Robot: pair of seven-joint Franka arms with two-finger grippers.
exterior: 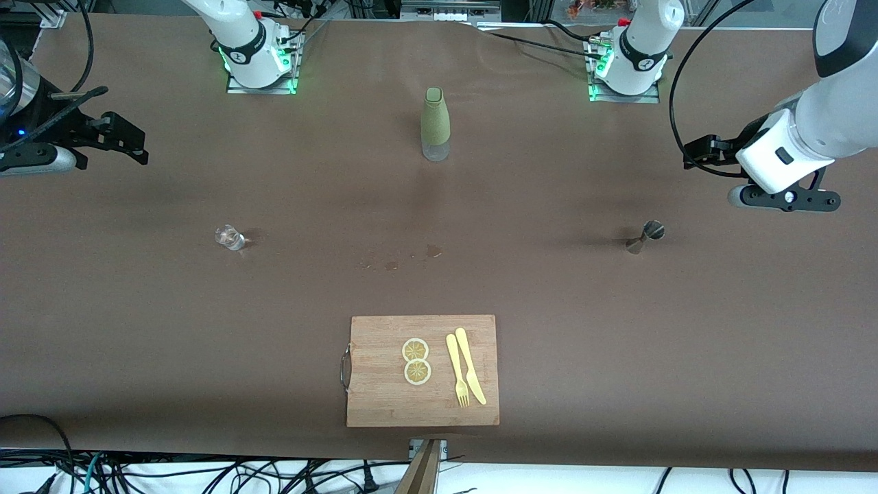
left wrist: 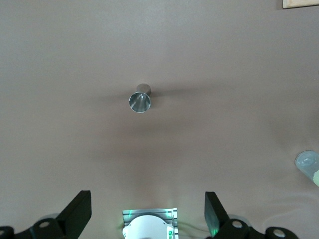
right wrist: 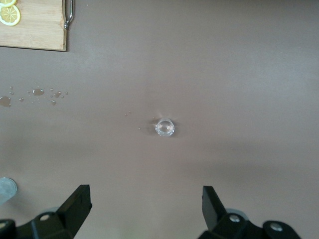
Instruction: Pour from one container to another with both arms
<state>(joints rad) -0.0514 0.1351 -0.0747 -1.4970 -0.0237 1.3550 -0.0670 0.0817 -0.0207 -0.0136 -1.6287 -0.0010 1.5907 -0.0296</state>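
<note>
The tiny clear glass tumbler stands upright on the brown table toward the right arm's end; the right wrist view shows it from above. The small steel jigger stands upright toward the left arm's end, its round rim showing in the left wrist view. My right gripper hangs open and empty over the table's edge at its own end, apart from the glass. My left gripper hangs open and empty at the other end, apart from the jigger.
A tall green-sleeved bottle stands mid-table between the two bases. A wooden cutting board with two lemon slices, a yellow fork and a knife lies near the front camera. Water drops spot the table between bottle and board.
</note>
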